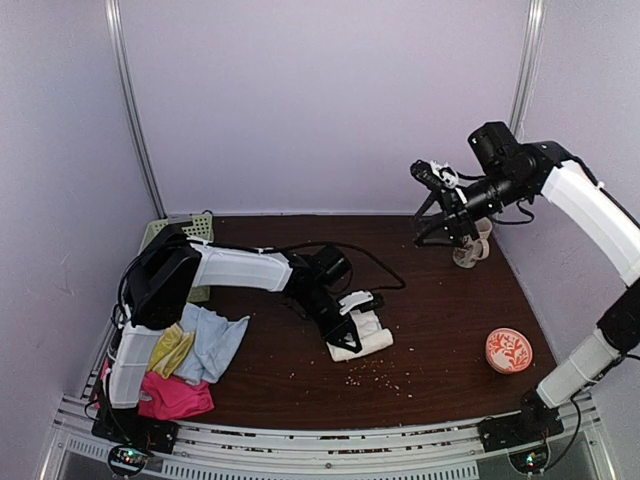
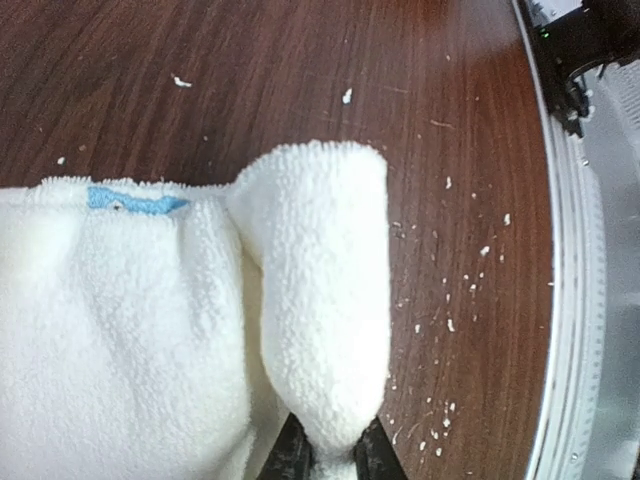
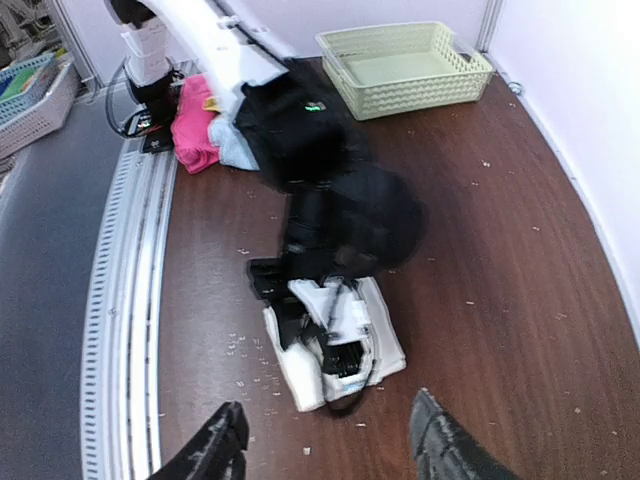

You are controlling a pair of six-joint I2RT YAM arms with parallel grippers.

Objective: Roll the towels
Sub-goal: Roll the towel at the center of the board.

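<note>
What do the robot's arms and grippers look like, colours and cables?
The left arm and right arm have white shells with black joints and loose black cables. The left gripper and right gripper each have two black tapered fingers.

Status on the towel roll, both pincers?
Left pincer shut on a fold of the cream towel. Right pincer open, high, empty. Other towels piled by left base. Only crumbs around it.
</note>
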